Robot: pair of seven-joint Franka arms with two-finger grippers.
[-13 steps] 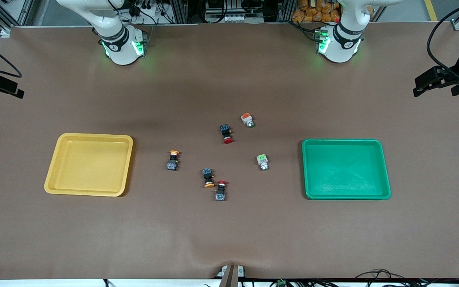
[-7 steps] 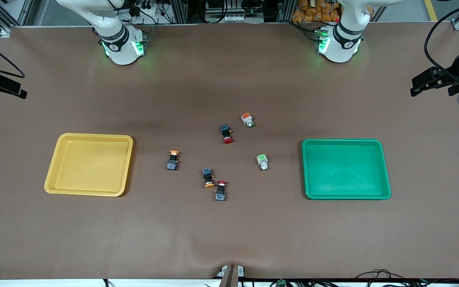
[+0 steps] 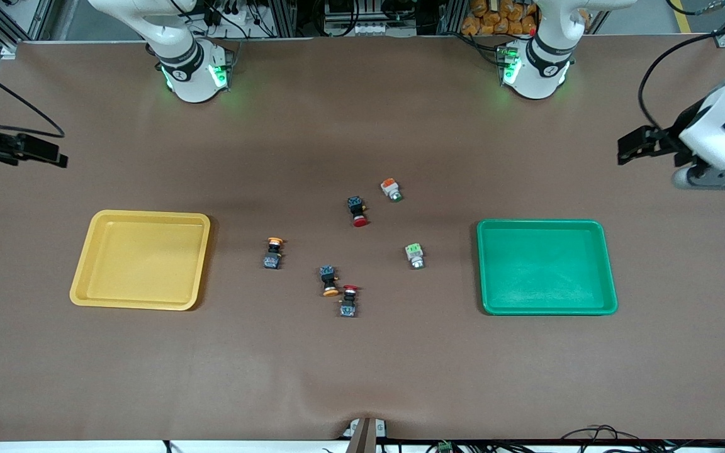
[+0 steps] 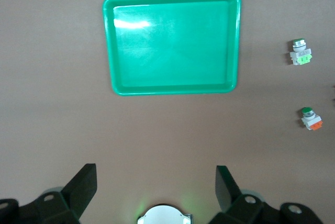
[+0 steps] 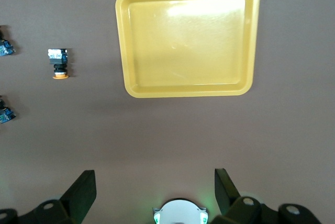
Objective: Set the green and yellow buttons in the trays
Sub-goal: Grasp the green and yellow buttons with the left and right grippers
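Observation:
The yellow tray (image 3: 148, 214) lies toward the right arm's end of the table, and the green tray (image 3: 542, 223) toward the left arm's end. Between them lie two yellow buttons (image 3: 273, 251) (image 3: 329, 281) and two green buttons (image 3: 391, 189) (image 3: 415, 255). My left gripper (image 3: 628, 150) hangs open and empty over bare table at its own end. In the left wrist view its gripper (image 4: 155, 170) faces the green tray (image 4: 172, 43) and both green buttons (image 4: 301, 52) (image 4: 310, 119). My right gripper (image 3: 54, 156) is open and empty too. Its wrist view shows that gripper (image 5: 154, 174), the yellow tray (image 5: 188, 41) and one yellow button (image 5: 58, 63).
Two dark switches with red caps (image 3: 357, 211) (image 3: 348, 301) lie among the buttons, one right beside a yellow button. The arm bases (image 3: 192, 72) (image 3: 535, 69) stand along the table edge farthest from the front camera. Both trays hold nothing.
Both grippers have swung in from the table's ends toward the trays. Buttons and trays have not moved.

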